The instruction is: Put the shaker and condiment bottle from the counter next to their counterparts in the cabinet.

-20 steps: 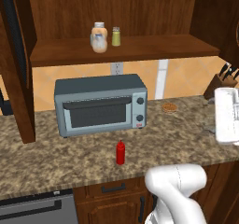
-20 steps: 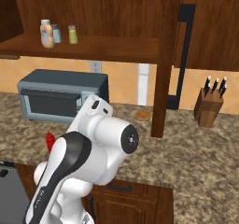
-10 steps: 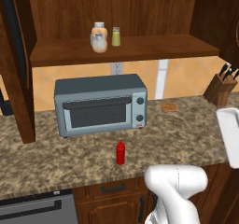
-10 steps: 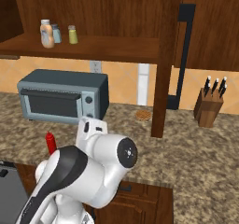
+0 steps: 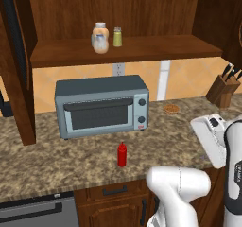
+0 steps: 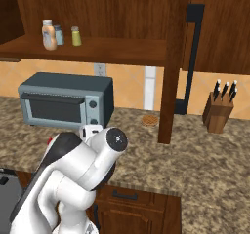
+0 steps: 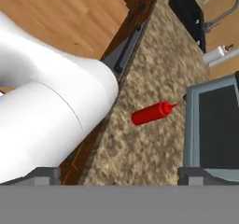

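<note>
The gripper, at the right edge of the left base view above the counter, is turned side-on there; its 2 dark finger tips rise well apart at the bottom of the hand view with nothing between them, so the claw stands open and empty. In the hand view the condiment bottle sits on the speckled stone between the tips, ahead of them and clear of both, near the front of the toaster oven. From the left base view the same condiment bottle stands upright on the counter just in front of the grey toaster oven, apart from it. Up in the cabinet, the yellow-green shaker rests on the plank shelf just beside the peach-orange bottle and the clear shaker. A knife block stands at the far right of the counter, and a small round brown item lies near the oven.
</note>
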Tool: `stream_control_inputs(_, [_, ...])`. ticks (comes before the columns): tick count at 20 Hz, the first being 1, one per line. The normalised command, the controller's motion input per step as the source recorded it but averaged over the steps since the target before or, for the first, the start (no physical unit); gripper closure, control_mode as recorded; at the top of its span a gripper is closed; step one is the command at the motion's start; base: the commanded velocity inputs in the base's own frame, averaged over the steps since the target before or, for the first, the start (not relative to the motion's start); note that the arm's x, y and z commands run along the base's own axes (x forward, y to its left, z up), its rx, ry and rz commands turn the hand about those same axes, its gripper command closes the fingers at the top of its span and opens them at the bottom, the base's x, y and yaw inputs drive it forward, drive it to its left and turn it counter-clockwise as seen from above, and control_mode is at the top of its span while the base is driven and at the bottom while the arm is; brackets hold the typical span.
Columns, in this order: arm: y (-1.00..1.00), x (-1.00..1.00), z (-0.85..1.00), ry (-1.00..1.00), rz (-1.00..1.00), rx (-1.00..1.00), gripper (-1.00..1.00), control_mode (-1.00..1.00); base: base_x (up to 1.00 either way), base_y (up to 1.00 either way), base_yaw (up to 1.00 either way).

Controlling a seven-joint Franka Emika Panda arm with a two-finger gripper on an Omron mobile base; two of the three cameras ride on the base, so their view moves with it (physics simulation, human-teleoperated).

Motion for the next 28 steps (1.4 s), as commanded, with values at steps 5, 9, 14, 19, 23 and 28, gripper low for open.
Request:
stream_control_inputs(5, [0.24,0.13,-0.73,-0.09,-0.01,-0.06,-1.0,-1.0,0.0,0.0,0.0])
stream_control_inputs(9, [0.0,0.05,0.0,0.0,-0.13,0.09,-1.0,-1.0,0.0,0.0,0.0])
stream_control_inputs(14, [0.02,0.39,0.01,0.02,-0.14,0.21,-1.0,-1.0,0.0,0.0,0.0])
stream_control_inputs(19, [0.32,0.38,-0.15,0.04,-0.09,0.18,-1.0,-1.0,0.0,0.0,0.0])
stream_control_inputs(23, [0.6,-0.13,-0.07,0.0,0.0,0.13,-1.0,-1.0,0.0,0.0,0.0])
stream_control_inputs(28, [0.72,-0.25,-0.11,0.0,0.0,0.05,-1.0,-1.0,0.0,0.0,0.0])
